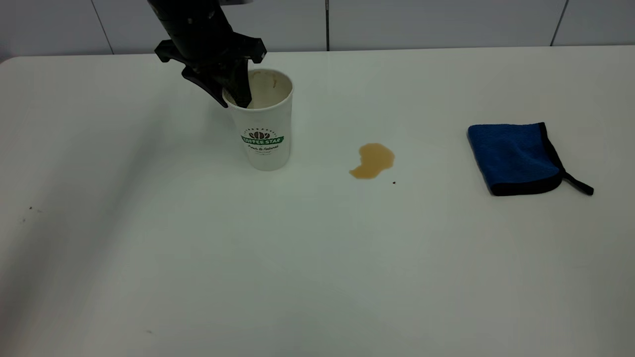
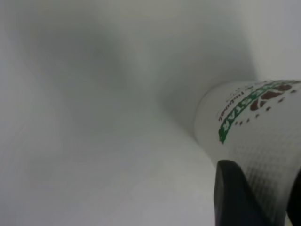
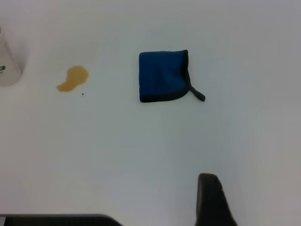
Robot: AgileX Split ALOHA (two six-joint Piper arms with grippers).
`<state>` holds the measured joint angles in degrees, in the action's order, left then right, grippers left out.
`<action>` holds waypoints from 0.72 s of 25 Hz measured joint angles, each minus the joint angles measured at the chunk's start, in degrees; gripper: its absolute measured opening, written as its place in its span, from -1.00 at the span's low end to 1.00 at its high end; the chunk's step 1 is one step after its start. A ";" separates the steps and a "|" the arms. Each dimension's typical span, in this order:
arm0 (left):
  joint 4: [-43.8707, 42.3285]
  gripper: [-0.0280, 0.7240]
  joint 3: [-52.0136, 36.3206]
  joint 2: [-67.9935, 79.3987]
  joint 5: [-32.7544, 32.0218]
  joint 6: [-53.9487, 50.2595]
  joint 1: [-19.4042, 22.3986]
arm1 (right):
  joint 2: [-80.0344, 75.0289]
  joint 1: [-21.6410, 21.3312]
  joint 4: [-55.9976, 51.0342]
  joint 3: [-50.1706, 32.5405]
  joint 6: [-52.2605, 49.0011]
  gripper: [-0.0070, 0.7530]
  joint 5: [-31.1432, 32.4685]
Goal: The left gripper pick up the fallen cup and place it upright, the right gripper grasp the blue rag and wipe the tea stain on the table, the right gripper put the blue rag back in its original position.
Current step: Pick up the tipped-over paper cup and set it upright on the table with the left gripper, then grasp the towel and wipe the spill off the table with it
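The cup [image 1: 265, 124] stands upright on the table [image 1: 317, 258], left of the tea stain [image 1: 373, 160]. My left gripper [image 1: 234, 103] reaches down over the cup's back-left rim, one finger outside the wall and one inside, with a gap between them. In the left wrist view the cup [image 2: 254, 127] fills the right side and the outer finger [image 2: 233, 197] lies against it. The blue rag [image 1: 516, 157] lies flat at the right. The right wrist view shows the rag [image 3: 162, 76], the stain [image 3: 74, 78] and one finger [image 3: 210, 197] of my right gripper high above the table, holding nothing.
A tiny dark speck [image 1: 394, 182] lies just right of the stain. A few small specks [image 1: 31, 208] mark the table's left side. A grey panelled wall [image 1: 421, 22] runs behind the table's back edge.
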<state>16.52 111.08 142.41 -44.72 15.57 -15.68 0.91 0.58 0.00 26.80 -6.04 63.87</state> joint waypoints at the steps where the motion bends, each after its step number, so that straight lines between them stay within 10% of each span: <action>1: 0.00 0.03 0.58 0.00 -0.37 0.00 0.00 | 0.00 0.00 0.00 0.00 0.00 0.31 0.00; 12: -0.06 0.40 23.32 0.00 -22.21 -1.00 -0.51 | 0.00 0.00 0.00 0.00 0.00 0.31 0.00; 18: -0.27 0.40 34.26 -5.15 -22.21 -6.66 -0.56 | 0.00 0.00 0.00 0.00 0.00 0.31 0.00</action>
<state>16.25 145.34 137.27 -66.92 8.91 -16.24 0.91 0.58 0.00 26.80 -6.04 63.87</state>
